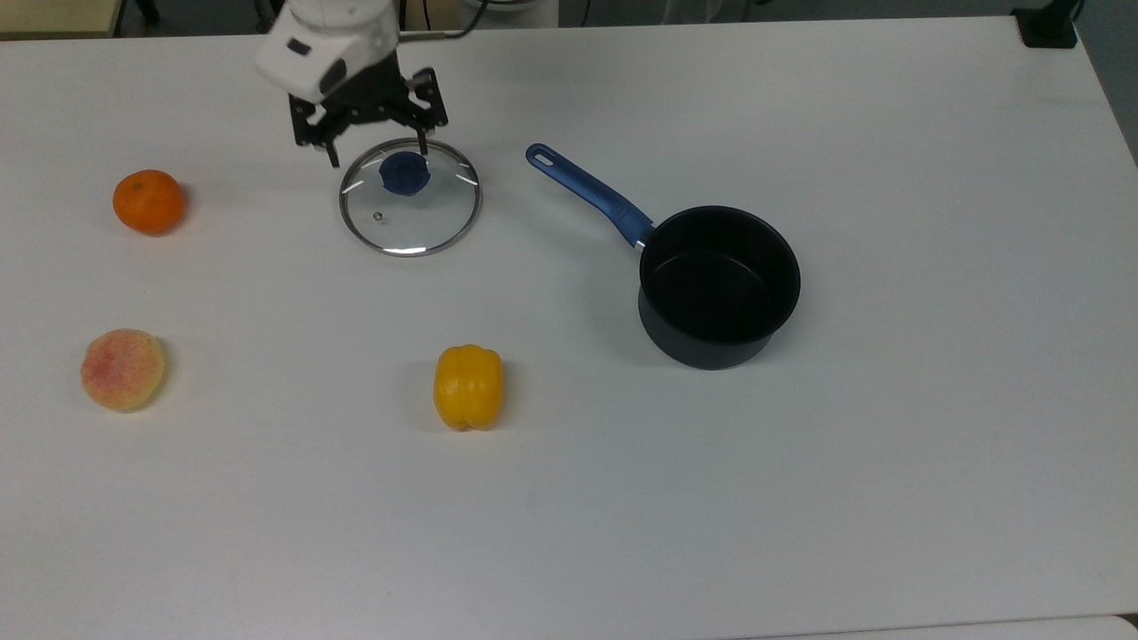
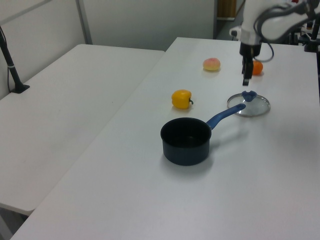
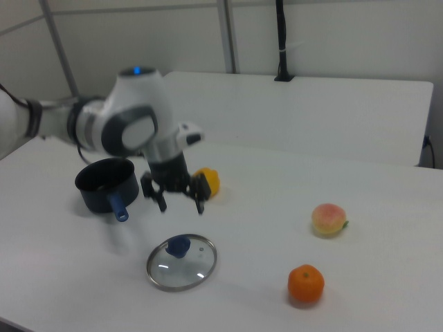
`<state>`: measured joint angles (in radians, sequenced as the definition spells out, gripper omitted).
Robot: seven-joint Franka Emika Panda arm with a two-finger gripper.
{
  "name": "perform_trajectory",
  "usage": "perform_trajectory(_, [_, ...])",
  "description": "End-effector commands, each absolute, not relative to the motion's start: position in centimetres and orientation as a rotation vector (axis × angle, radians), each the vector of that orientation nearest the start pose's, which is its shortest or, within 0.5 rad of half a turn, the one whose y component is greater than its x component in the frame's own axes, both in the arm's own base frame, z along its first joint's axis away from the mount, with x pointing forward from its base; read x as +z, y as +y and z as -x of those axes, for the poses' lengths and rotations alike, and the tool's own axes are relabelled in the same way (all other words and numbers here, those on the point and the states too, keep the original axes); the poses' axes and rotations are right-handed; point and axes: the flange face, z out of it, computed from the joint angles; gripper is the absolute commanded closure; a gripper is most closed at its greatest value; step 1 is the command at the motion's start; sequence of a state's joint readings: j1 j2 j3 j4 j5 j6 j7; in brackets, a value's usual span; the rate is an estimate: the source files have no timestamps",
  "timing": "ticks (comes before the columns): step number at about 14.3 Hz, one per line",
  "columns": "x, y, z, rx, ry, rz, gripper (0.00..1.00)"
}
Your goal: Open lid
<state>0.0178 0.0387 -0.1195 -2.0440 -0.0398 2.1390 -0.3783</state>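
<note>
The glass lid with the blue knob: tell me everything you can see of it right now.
The round clear glass lid has a thin metal rim, a blue knob at its centre and a small steam hole. It lies flat, knob up, on the white table, apart from the dark saucepan. The open gripper hangs above it, touching nothing.

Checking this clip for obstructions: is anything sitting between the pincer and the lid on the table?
Nothing visible. The pincer hangs open above the lid, which lies flat on the table apart from the saucepan. The pepper, orange and peach lie off to the sides.
</note>
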Motion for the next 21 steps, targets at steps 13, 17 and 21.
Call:
perform_trajectory(13, [62.4, 6.3, -54.7, -0.080, -0.060, 3.043, 0.00])
perform_trajectory(17, [61.9, 5.7, -55.7, -0.155, -0.262, 3.049, 0.00])
perform_trajectory(21, [61.9, 5.5, -55.8, -0.174, -0.313, 3.053, 0.00])
